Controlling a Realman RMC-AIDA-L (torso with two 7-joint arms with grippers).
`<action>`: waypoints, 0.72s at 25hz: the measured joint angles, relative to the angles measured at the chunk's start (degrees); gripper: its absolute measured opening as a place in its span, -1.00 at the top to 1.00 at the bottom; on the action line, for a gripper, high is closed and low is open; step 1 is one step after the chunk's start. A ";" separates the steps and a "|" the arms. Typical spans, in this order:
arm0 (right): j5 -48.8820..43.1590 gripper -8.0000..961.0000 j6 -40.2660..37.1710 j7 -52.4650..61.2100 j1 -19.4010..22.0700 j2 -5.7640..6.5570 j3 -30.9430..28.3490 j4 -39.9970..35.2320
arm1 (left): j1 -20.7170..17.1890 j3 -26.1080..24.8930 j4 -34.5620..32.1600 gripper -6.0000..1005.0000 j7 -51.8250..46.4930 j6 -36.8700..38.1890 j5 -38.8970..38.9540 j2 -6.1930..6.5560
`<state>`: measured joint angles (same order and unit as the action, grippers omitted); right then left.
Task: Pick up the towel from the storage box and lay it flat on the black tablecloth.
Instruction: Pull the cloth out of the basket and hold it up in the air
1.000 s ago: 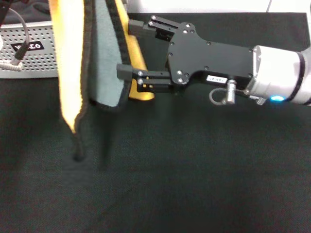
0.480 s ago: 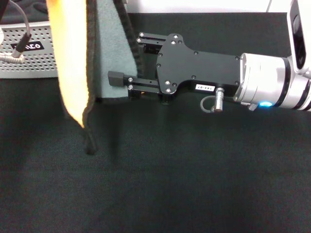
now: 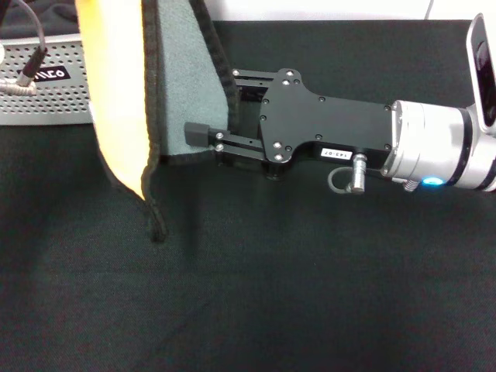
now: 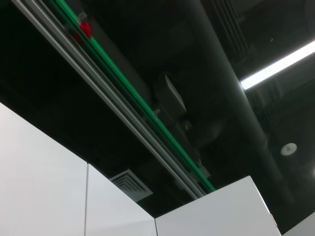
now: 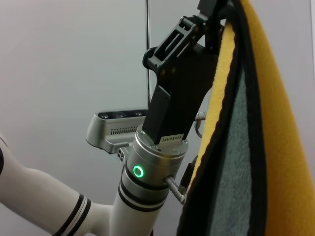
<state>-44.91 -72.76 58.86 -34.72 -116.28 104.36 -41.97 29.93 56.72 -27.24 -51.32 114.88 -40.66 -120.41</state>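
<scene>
Hanging from above the head view's top edge, the towel (image 3: 167, 85) droops folded, yellow-orange face to my left and grey-teal face to my right, its black-stitched edge trailing to a point that reaches down toward the black tablecloth (image 3: 310, 294) covering the tabletop. I see the left tool (image 5: 209, 19) only in the right wrist view, raised high with the top of the towel bunched at its tip; I read it as clenched on the fabric there. The right tool (image 3: 221, 112) reaches in level from my right, well above the tablecloth, its two black fingers (image 3: 203, 134) spread apart with the towel's lower grey-teal edge lying between them, not yet pinched. The near finger sits in front of the grey-teal face; the far one is partly hidden behind the fold. The storage box (image 3: 54, 97) stands at the back left, behind the hanging towel. The left wrist view shows only ceiling and white wall panels.
</scene>
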 joint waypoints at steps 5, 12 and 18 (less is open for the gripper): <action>0.00 -0.03 -0.92 0.00 0.82 0.06 -0.33 -0.08 | -0.12 0.02 0.00 0.95 0.16 -0.02 0.48 0.00; 0.00 0.25 -1.14 0.00 0.75 0.09 -0.39 0.18 | -0.14 -0.08 0.00 0.95 0.17 -0.02 0.49 0.00; 0.00 0.44 -2.01 -0.02 1.89 0.33 -0.81 -0.02 | -0.30 -0.11 0.00 0.95 0.17 -0.02 0.91 0.06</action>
<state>-44.91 -74.77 58.83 -32.82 -115.95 103.55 -41.99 29.63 56.60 -27.25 -51.15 114.87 -39.74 -120.35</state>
